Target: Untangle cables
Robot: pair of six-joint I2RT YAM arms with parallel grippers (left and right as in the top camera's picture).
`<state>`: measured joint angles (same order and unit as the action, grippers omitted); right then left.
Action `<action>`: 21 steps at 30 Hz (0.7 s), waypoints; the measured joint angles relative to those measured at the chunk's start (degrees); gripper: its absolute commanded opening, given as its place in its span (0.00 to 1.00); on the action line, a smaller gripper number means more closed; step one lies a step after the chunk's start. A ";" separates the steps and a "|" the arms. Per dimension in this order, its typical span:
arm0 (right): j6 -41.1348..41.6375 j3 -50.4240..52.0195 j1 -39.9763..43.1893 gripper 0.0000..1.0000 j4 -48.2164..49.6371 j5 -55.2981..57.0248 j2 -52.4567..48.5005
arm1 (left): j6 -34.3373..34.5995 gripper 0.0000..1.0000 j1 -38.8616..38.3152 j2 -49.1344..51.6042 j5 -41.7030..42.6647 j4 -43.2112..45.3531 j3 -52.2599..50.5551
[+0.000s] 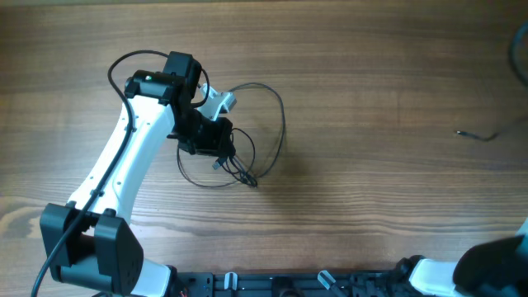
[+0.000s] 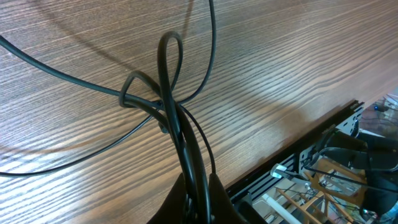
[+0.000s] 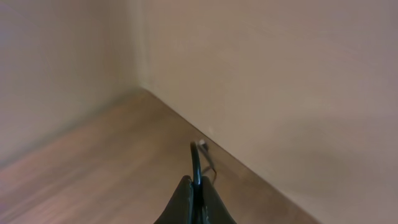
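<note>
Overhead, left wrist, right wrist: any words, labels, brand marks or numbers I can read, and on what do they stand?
None can be read in any view.
Overhead: the left arm, the cables and the wooden table carry no print.
Left wrist: the black rail at the table's edge shows no legible marking.
Right wrist: the picture is blurred and no lettering shows.

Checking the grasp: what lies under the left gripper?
Thin cables looped on the wooden table; wrist view shows the left gripper pinching several strands. From overhead, it covers where they cross.
</note>
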<state>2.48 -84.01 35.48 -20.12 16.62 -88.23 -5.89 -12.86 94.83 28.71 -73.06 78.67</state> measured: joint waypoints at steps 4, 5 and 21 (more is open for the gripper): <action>10.40 0.00 5.53 0.05 -4.24 7.08 -4.50 | 0.02 0.04 0.00 0.00 0.02 -0.20 0.00; 14.40 -0.02 7.52 0.05 -6.16 8.90 -6.01 | 0.04 0.04 0.00 0.00 0.00 -0.33 0.00; 37.38 -0.02 19.58 1.00 -13.90 -0.55 -19.47 | 0.17 0.04 0.00 0.00 -0.17 -0.44 0.00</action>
<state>39.86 -84.03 55.07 -34.02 16.08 -107.70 -5.72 -12.86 94.83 28.53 -73.49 78.67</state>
